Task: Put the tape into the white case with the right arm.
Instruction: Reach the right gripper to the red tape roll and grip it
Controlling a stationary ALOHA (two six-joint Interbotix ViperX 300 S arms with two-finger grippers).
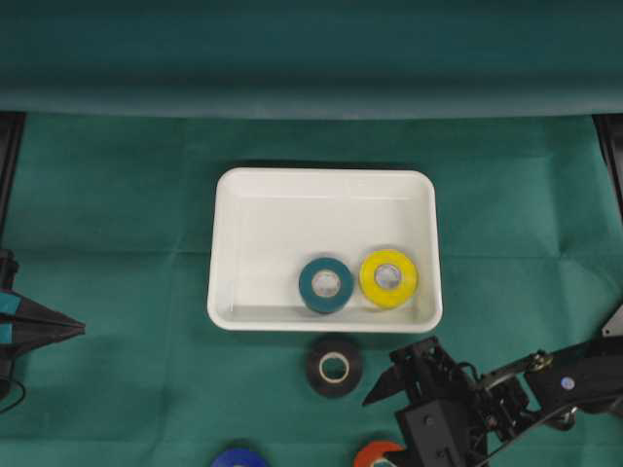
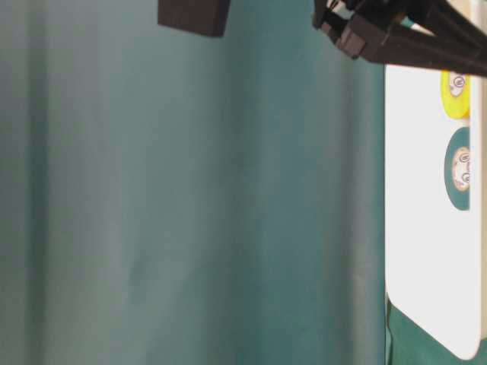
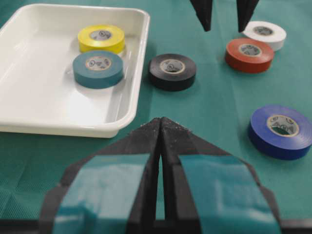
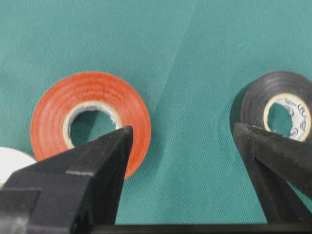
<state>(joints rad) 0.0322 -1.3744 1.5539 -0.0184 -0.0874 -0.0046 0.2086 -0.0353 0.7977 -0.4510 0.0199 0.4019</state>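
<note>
Right claw [image 4: 178, 141] of mine is hanging open, empty, between the red tape [image 4: 90, 119] and black tape [image 4: 278, 109].

Core labels on tape rolls [image 3: 171, 67] printed, too small to read.

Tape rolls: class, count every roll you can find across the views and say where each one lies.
6. Yellow roll and teal roll lie in the white case; black roll, red roll, white roll and blue roll lie on the green cloth. More may be hidden.

Six tape rolls [image 3: 172, 71]; one white case [image 3: 29, 63]; two tools [image 3: 161, 161].
</note>
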